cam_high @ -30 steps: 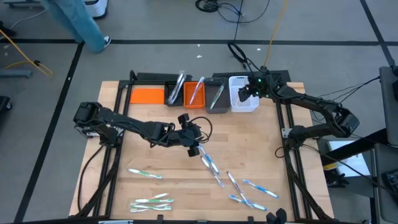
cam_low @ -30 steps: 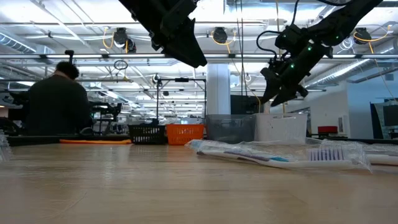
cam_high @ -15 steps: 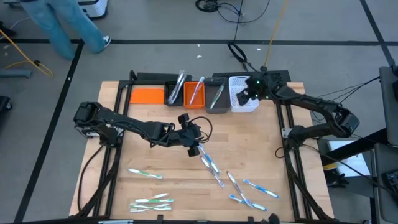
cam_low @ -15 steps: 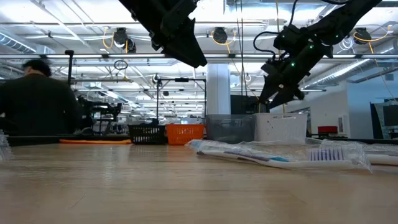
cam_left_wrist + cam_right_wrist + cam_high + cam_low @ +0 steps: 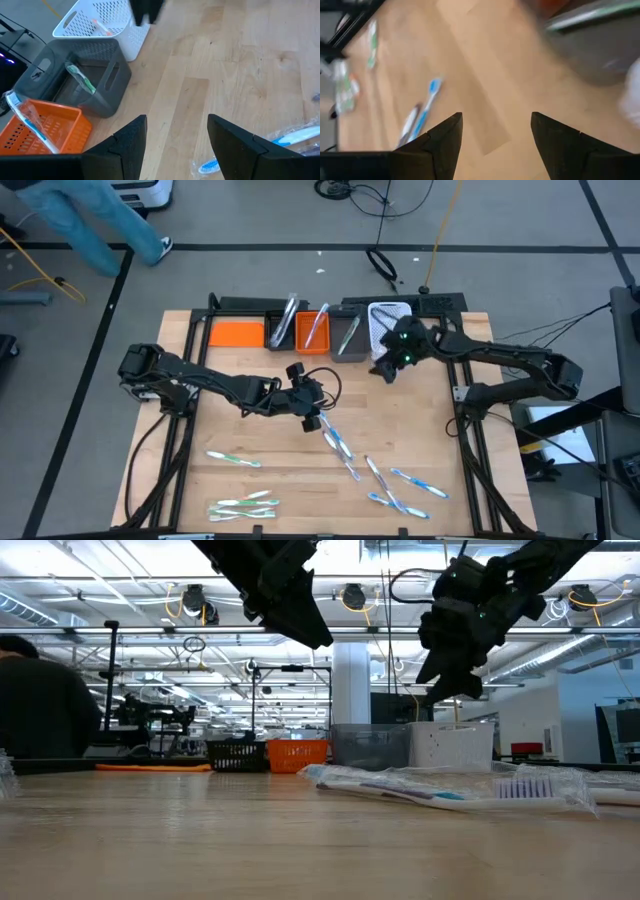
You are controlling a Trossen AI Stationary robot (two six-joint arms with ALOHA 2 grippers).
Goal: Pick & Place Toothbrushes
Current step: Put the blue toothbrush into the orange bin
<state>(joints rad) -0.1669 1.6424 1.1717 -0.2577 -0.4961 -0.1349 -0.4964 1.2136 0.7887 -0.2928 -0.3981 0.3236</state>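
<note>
I see a pale wooden table point(image 5: 250, 470) — along its far edge sit an orange lid point(image 5: 236, 333), a dark bin point(image 5: 283, 328), an orange bin point(image 5: 314, 330), a grey bin point(image 5: 348, 335) and a white basket point(image 5: 385, 325). Toothbrushes point(image 5: 340, 445) lie scattered across its near half.

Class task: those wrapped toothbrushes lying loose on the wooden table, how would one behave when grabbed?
The toothbrushes look thin and long, so probably light and fairly stiff. Their clear wrappers seem glossy, so likely slippery. Lying flat, they should slide rather than roll.

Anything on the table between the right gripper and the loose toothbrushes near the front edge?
No. In the high view, bare wood separates the right gripper from the toothbrushes.
</note>
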